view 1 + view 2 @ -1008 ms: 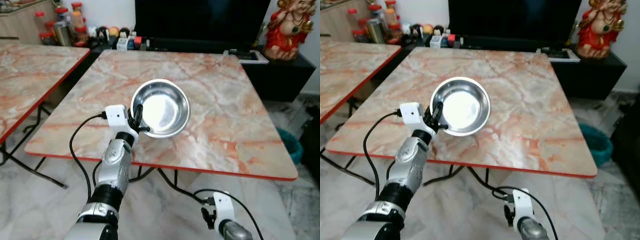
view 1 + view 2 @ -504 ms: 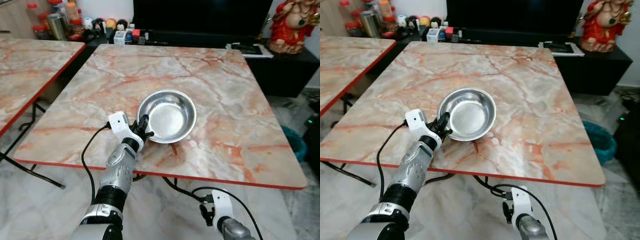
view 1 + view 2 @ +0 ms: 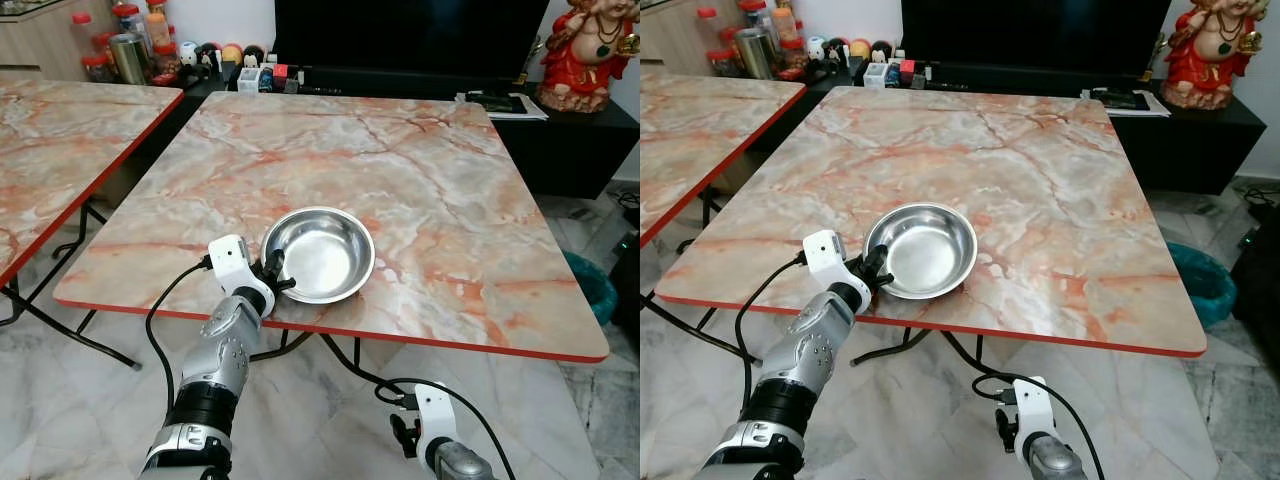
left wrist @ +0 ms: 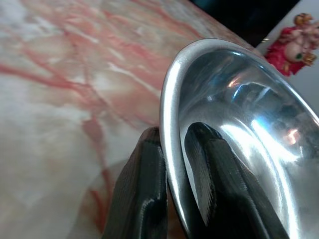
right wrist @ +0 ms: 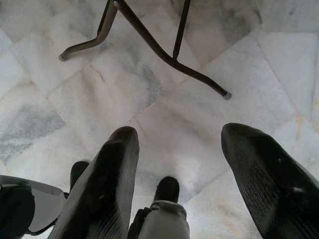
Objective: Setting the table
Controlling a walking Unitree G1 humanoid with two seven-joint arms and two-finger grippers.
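Observation:
A shiny steel bowl [image 3: 318,252] sits near the front edge of the marble table [image 3: 420,190], left of its middle. My left gripper [image 3: 273,278] is shut on the bowl's near-left rim [image 4: 169,129], one black finger inside the wall and one outside. The bowl looks level and low on the tabletop; I cannot tell whether it touches. My right gripper [image 5: 179,174] hangs open below the table, over the floor.
A second marble table [image 3: 60,150] stands to the left across a narrow gap. Behind the table are a dark TV unit with small jars and bottles [image 3: 130,50] and a red statue [image 3: 590,50]. A teal bin [image 3: 590,285] stands at the right.
The bowl has come down from a raised, tilted pose to level at the table's front edge, still in my left gripper. The camera has shifted as well.

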